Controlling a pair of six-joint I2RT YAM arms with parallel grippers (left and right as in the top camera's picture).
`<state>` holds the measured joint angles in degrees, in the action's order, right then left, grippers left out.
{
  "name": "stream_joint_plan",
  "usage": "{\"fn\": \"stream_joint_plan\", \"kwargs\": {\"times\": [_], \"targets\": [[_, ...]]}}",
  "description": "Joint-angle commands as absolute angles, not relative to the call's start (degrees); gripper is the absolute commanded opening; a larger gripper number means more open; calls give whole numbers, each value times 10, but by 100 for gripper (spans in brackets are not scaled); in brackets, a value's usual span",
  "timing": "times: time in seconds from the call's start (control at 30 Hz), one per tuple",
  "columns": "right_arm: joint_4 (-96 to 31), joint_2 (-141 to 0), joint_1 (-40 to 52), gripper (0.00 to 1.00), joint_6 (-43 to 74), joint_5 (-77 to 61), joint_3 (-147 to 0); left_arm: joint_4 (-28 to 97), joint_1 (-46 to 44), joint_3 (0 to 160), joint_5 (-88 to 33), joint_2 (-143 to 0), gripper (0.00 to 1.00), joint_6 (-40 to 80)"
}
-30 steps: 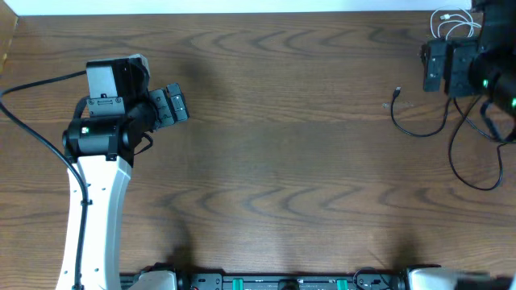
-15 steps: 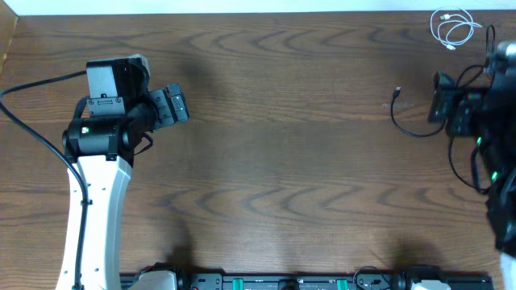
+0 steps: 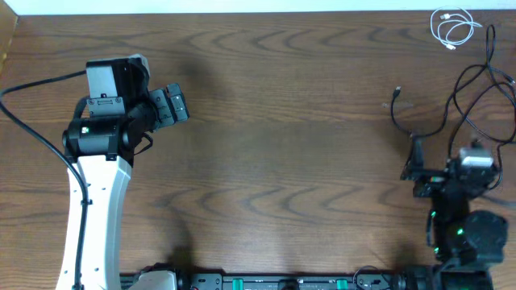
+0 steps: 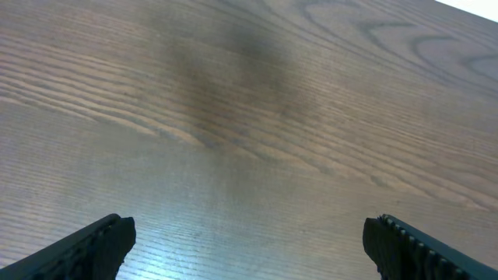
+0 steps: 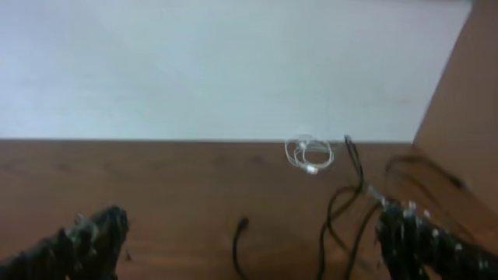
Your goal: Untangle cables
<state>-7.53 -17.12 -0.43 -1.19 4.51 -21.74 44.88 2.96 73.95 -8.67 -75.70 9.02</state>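
Note:
Two thin black cables (image 3: 456, 87) lie in loose crossed loops at the far right of the table. One small plug end (image 3: 397, 93) points toward the far edge. A white cable (image 3: 451, 28) sits coiled apart from them in the far right corner. My right gripper (image 3: 418, 171) hovers open near the front right, short of the loops and holding nothing. In the right wrist view the white cable (image 5: 310, 153), the black loops (image 5: 336, 208) and the plug end (image 5: 243, 226) lie ahead of my right gripper (image 5: 253, 250). My left gripper (image 3: 172, 105) stays open over bare wood at the left (image 4: 249, 250).
The wooden table (image 3: 282, 161) ends at a white wall along the far edge (image 5: 194, 70). A brown side panel (image 5: 467, 85) rises at the right in the right wrist view. The left arm's thick black cord (image 3: 32, 84) trails off to the left.
The right arm pulled back from the far right corner to the near right edge. The black cables now lie uncovered and spread in loops. The left arm has not moved.

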Motion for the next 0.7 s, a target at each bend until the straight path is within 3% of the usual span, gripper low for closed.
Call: {"fn": "stream_joint_plan", "kwargs": {"times": [0.0, 0.37, 0.67], "targets": [[-58, -116, -7, 99, 13, 43, -152, 449, 32, 743, -85, -760, 98, 89], [-53, -7, -7, 99, 69, 40, -11, 449, 32, 743, -85, -760, 98, 89], [-38, -3, -9, 99, 55, 39, -3, 449, 32, 743, -85, -760, 98, 89]]}}
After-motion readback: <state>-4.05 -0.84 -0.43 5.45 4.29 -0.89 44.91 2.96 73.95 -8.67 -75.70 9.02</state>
